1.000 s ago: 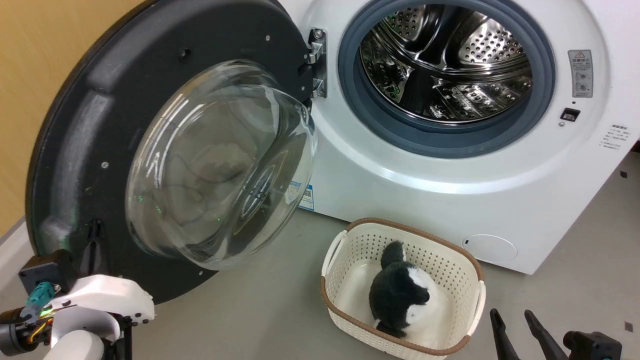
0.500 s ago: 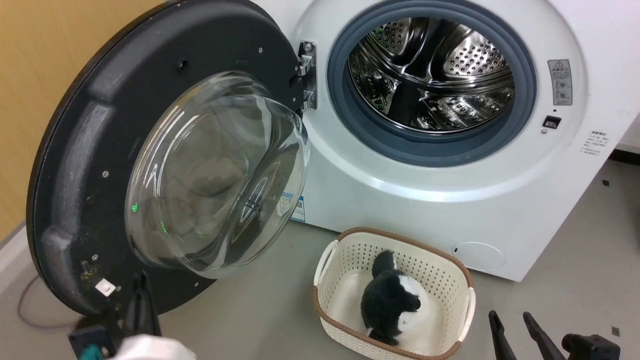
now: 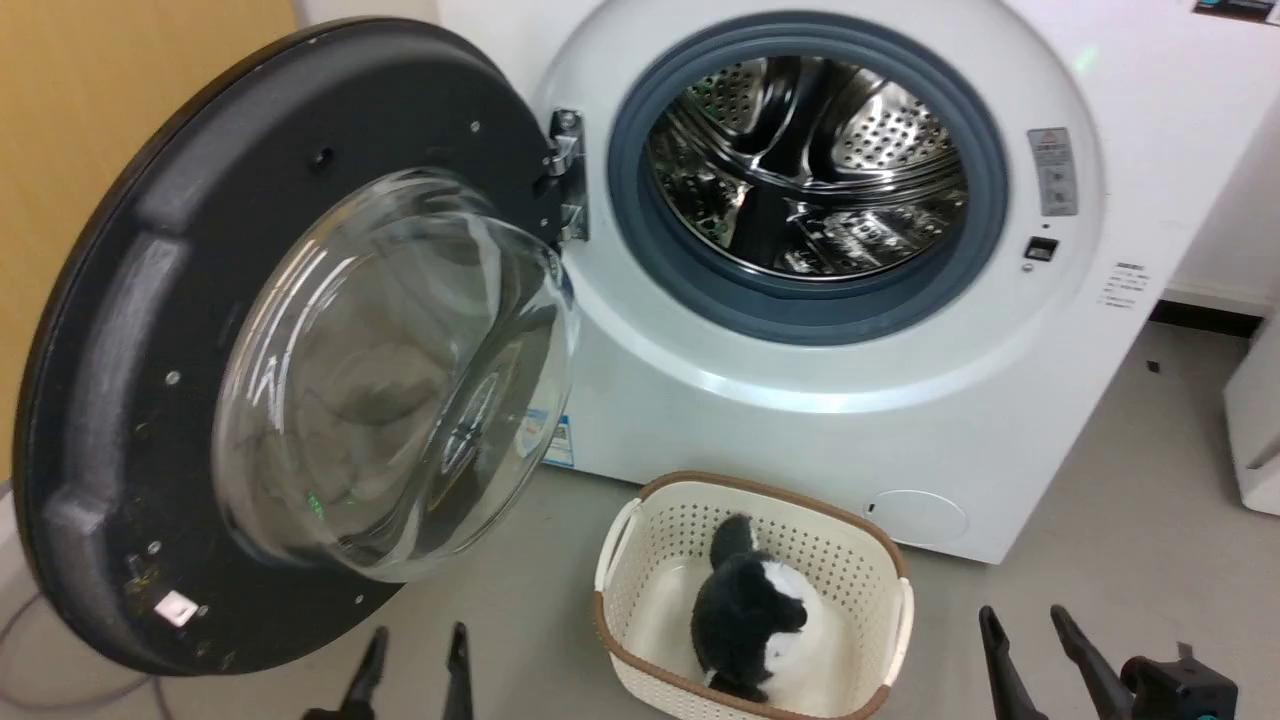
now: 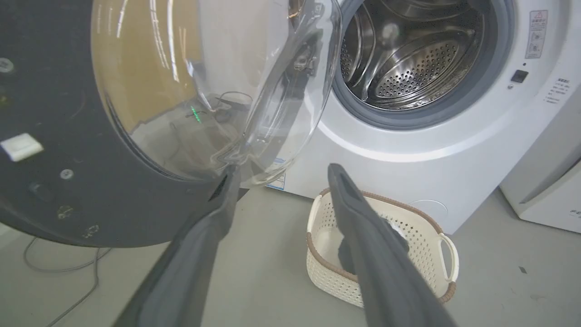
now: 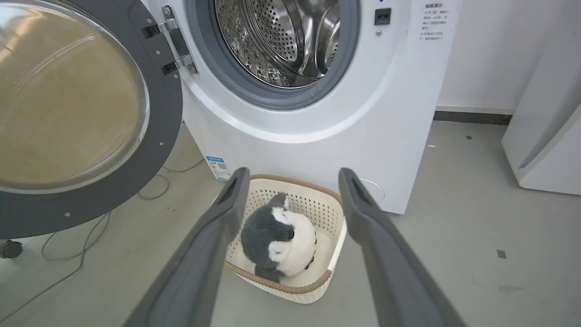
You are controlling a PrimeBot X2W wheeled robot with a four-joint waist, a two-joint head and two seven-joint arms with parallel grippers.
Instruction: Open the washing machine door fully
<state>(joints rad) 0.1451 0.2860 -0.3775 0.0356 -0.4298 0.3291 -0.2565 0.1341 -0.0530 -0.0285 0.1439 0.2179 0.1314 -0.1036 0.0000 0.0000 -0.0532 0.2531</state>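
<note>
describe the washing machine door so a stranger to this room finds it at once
Start at the white washer. Hinged left of its steel drum, the washing machine door hangs swung open. It is a big black disc with a bulging clear glass bowl, unlike the grey rubber ring round the drum or the small white flap low down.

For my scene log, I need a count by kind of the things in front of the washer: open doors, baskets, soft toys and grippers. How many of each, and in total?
washing machine door: 1
basket: 1
soft toy: 1
grippers: 2, left gripper and right gripper
Total: 5
</note>
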